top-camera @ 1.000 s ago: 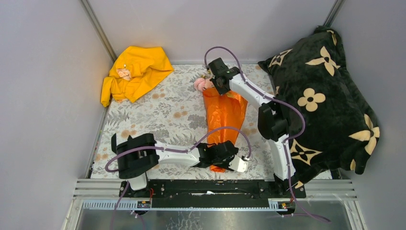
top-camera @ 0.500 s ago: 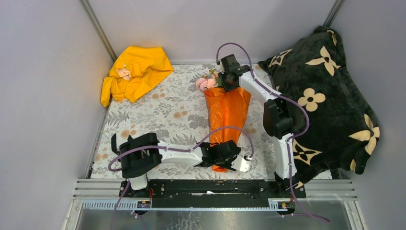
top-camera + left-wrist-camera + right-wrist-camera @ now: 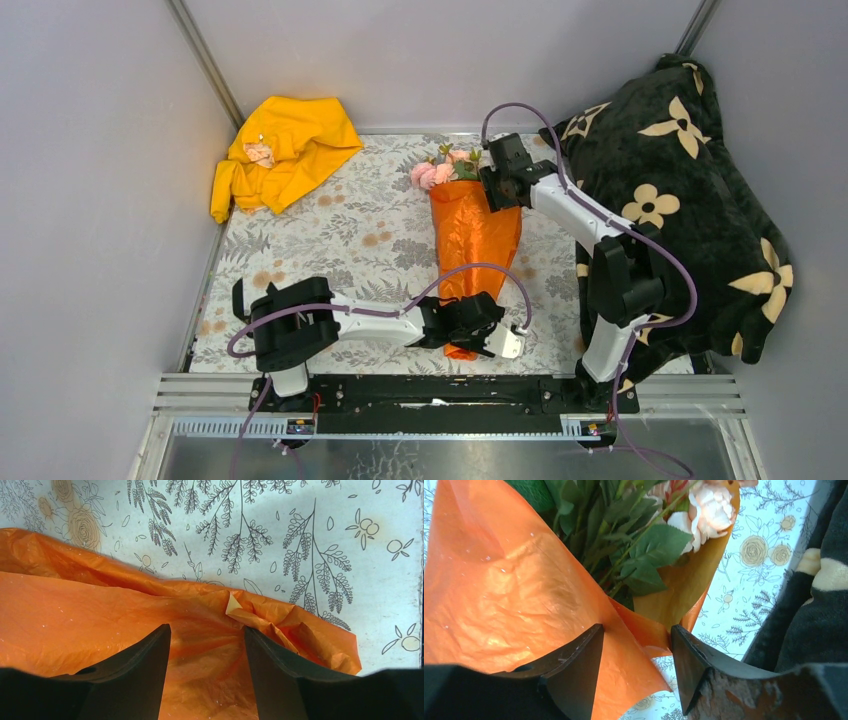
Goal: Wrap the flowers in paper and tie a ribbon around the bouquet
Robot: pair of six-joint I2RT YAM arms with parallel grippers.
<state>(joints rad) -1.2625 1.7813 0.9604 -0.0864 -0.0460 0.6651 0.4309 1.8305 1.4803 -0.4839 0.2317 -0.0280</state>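
A cone of creased bright orange wrapping paper (image 3: pixel 478 235) holding pale pink artificial roses with green leaves (image 3: pixel 440 172) lies mid-table on the floral-printed tablecloth (image 3: pixel 330 240), blooms at the far end. The left gripper (image 3: pixel 206 630) sits over its narrow near end, fingers apart. The right gripper (image 3: pixel 636 630), fingers also apart, sits at the wide mouth.

I work in a robot test cell, a lab booth rather than a home. Bare grey panel walls (image 3: pixel 90 200) on metal posts (image 3: pixel 205 62) box me in. My left arm (image 3: pixel 370 325) and right arm (image 3: pixel 575 210) are bolted to a black rail (image 3: pixel 440 395) and trail purple cables (image 3: pixel 478 266). The floral tablecloth (image 3: pixel 340 230), yellow garment (image 3: pixel 285 145) and black pillow (image 3: pixel 690 200) lie about like props.
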